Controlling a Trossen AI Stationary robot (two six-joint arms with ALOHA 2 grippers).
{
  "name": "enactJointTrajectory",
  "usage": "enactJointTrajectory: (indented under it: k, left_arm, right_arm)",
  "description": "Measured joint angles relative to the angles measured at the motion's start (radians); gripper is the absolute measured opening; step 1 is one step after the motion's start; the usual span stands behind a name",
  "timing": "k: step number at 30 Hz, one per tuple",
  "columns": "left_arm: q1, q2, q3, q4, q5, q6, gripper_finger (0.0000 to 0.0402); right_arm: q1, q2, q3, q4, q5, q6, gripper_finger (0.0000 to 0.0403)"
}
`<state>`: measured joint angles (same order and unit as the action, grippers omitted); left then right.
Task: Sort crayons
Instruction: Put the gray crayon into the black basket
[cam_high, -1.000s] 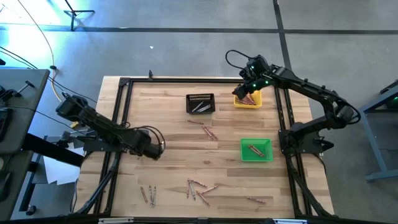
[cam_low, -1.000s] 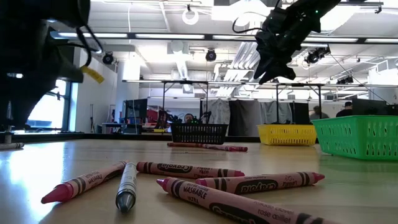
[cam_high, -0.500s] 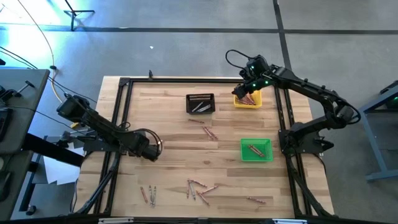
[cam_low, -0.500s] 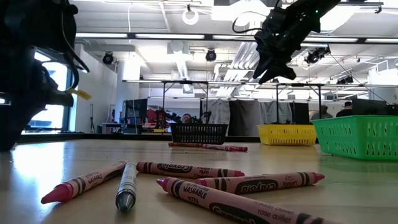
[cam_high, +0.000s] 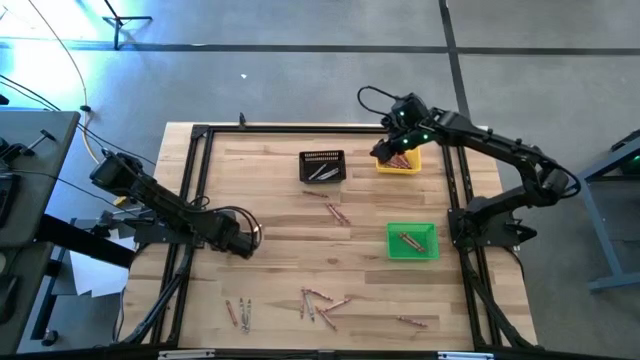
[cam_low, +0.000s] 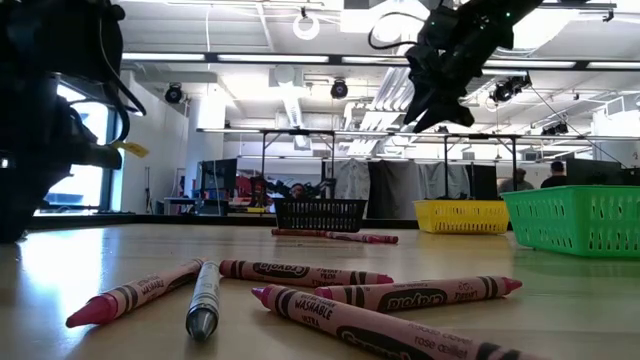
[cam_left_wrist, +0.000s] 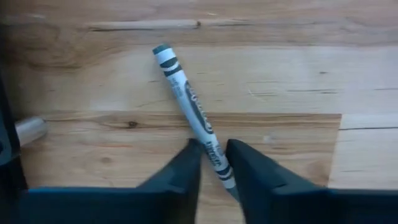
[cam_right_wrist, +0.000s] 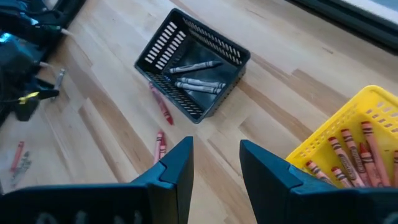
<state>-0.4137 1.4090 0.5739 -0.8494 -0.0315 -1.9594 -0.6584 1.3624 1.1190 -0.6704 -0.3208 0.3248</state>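
Lying on wooden table: scattered crayons.

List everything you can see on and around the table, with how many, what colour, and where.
Black bin: one, far middle, grey crayons inside.
Yellow bin: one, far right, reddish crayons inside.
Green bin: one, right side, orange-brown crayon inside.
Loose crayons: several, mostly reddish-pink, near edge and centre.
Grey crayon: one, between the left gripper's fingers.
Left gripper: low at table's left.
Right gripper: open, empty, raised beside the yellow bin.
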Motion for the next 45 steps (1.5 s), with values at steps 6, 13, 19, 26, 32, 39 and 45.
enactJointTrajectory:
  k: [6, 13, 19, 26, 32, 39, 45]
  left_arm:
    - [-0.001, 0.001, -0.001, -0.014, -0.008, 0.000, 0.0012]
    - [0.016, -0.051, 0.033, -0.054, -0.163, 0.076, 0.0003]
    - [0.099, -0.168, 0.112, -0.031, -0.422, 0.283, 0.0001]
    - [0.308, -0.275, 0.169, 0.134, -0.642, 0.707, 0.0001]
    - [0.574, -0.236, 0.170, 0.639, -0.486, 1.233, 0.0001]
    - [0.809, -0.027, 0.172, 1.058, -0.204, 1.359, 0.0001]
    - [0.881, 0.190, 0.266, 1.044, 0.029, 1.371, 0.0001]
  right_arm:
    - [0.031, 0.000, 0.000, -0.001, 0.113, -0.009, 0.0117]
    - [0.031, 0.000, 0.000, 0.000, 0.108, 0.034, 0.0117]
    - [0.028, 0.000, 0.000, 0.053, 0.105, 0.086, 0.0117]
    - [0.028, 0.000, 0.000, 0.129, 0.089, 0.089, 0.0117]
    - [0.028, 0.000, 0.000, 0.129, 0.083, 0.096, 0.0117]
    - [0.028, 0.000, 0.000, 0.129, 0.102, 0.094, 0.0117]
    - [0.028, 0.000, 0.000, 0.129, 0.145, 0.082, 0.0117]
